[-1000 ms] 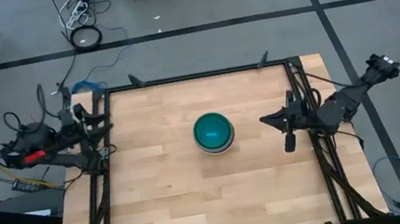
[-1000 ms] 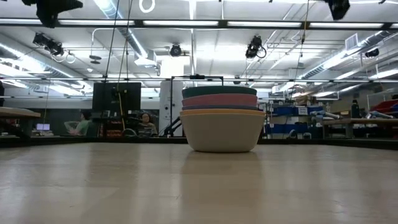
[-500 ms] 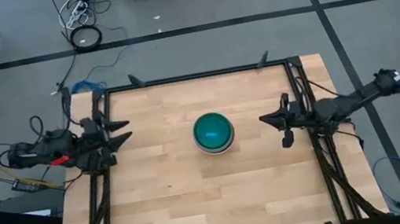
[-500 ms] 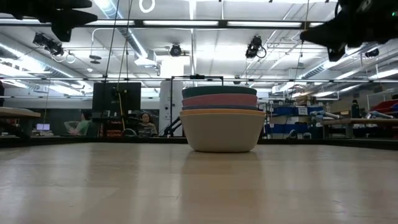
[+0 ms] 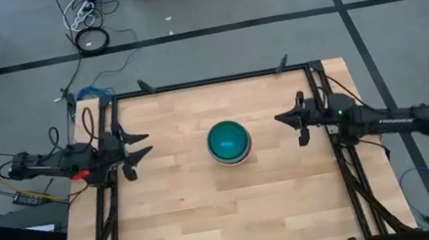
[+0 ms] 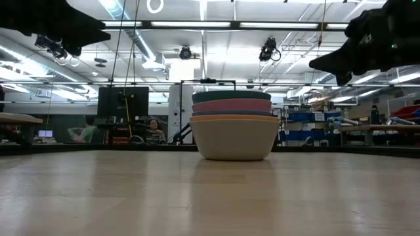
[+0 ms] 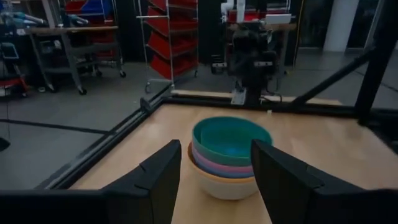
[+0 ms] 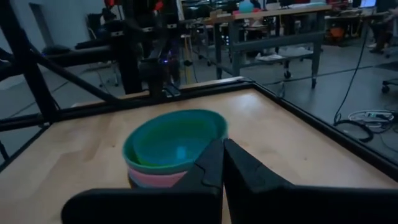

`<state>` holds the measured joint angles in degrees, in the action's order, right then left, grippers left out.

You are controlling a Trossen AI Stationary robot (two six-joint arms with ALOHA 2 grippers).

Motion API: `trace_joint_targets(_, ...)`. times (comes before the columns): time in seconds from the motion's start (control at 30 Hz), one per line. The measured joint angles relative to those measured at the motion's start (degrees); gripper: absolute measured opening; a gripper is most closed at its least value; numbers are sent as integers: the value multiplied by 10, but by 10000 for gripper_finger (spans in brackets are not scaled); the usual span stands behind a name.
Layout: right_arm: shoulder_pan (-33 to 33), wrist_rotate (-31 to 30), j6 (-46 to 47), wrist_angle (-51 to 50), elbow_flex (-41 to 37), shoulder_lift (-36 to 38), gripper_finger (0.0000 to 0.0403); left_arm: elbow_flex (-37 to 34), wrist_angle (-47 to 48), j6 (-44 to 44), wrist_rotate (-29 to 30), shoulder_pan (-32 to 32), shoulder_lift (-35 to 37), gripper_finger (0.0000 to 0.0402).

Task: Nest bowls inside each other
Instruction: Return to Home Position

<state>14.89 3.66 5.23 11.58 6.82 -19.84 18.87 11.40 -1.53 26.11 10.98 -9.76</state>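
Note:
A stack of nested bowls [image 5: 228, 141] stands on its grey-white bottom bowl in the middle of the wooden table, with a teal bowl [image 7: 231, 138] on top. In the low view, pink, blue and yellow-orange rims show between them in the stack [image 6: 233, 128]. My left gripper [image 5: 143, 144] hangs open at the table's left edge and points level at the stack, well short of it. My right gripper [image 5: 282, 118] hangs shut at the right edge and also points level at the stack. In the wrist views, neither the left gripper [image 7: 217, 180] nor the right gripper [image 8: 222, 163] has anything between its fingers.
A black frame rail [image 5: 115, 194] runs along the table's left side, and another rail [image 5: 345, 168] along its right. Bare wood [image 5: 237, 210] lies all round the stack. Cables [image 5: 91, 38] lie on the floor beyond the far edge. People [image 6: 152, 130] sit in the room behind.
Both arms have come down and levelled out. My left gripper has reached a little toward the stack, still open. My right arm has swung round at the right edge, and its shut gripper now points straight at the stack. The bowls have not moved.

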Motion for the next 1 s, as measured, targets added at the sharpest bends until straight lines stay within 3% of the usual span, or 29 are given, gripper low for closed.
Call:
trace_joint_targets(0.3,213,195,33,92,-57,0,0,-38,-48,41,3,-16,-1,202)
trace_joint_targets(0.53,295,293,36,87,-63,-21,0,-43,-57,63,-24,-51,0,202)
trace_joint_targets(0.73,338,284,-6,66,-63,-80,0,-49,-54,76,-74,-101,0,202)
trace_joint_targets(1.0,345,270,37,70,-63,-144,0,-113,-77,55,-149,-148,0,202)
